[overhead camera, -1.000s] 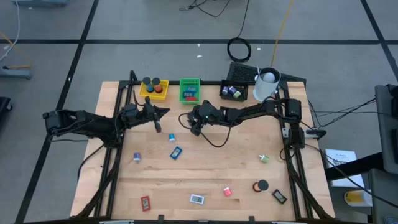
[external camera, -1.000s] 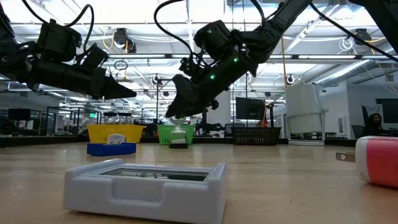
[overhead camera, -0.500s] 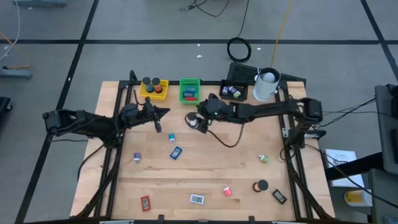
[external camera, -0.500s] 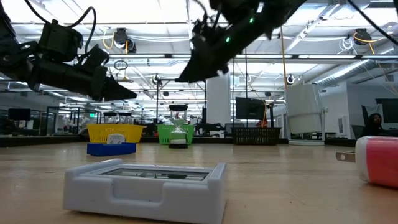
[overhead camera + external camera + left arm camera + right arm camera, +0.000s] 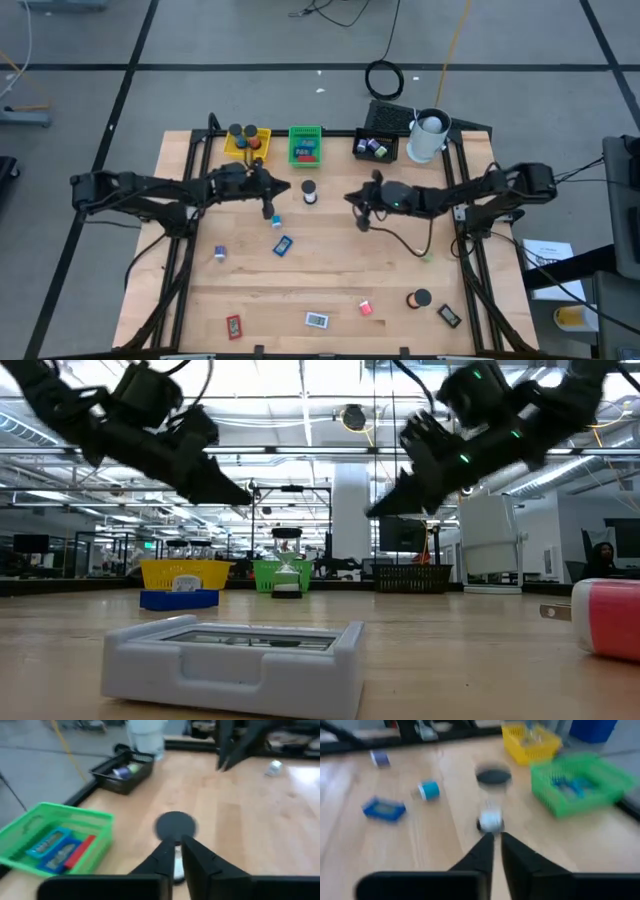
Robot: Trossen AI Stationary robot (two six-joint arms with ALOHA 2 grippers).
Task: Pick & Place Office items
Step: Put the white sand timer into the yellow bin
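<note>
A small upright roll with a black top (image 5: 309, 190) stands on its base on the wood table, in front of the green tray (image 5: 305, 146). My two grippers flank it, both raised above the table. My left gripper (image 5: 283, 188) is just left of it, shut and empty, with its tips (image 5: 177, 847) pointing at the roll (image 5: 175, 826). My right gripper (image 5: 350, 197) hangs to its right, also shut and empty (image 5: 494, 840). Other office items lie loose: a blue roll (image 5: 277, 221), a blue flat piece (image 5: 283, 245) and a purple bit (image 5: 219, 254).
A yellow tray (image 5: 247, 142), a black tray (image 5: 377, 147) and a white cup (image 5: 430, 135) line the far edge. Near the front edge lie a red piece (image 5: 234, 326), a white-framed piece (image 5: 317, 320), a pink bit (image 5: 366, 308) and a black roll (image 5: 420, 298). A green bit (image 5: 425, 255) lies right.
My right gripper has let go of the black-topped roll, leaving it upright on the table. It has then drawn back toward the table's right edge and shut. My left gripper has risen and moved right, toward the roll.
</note>
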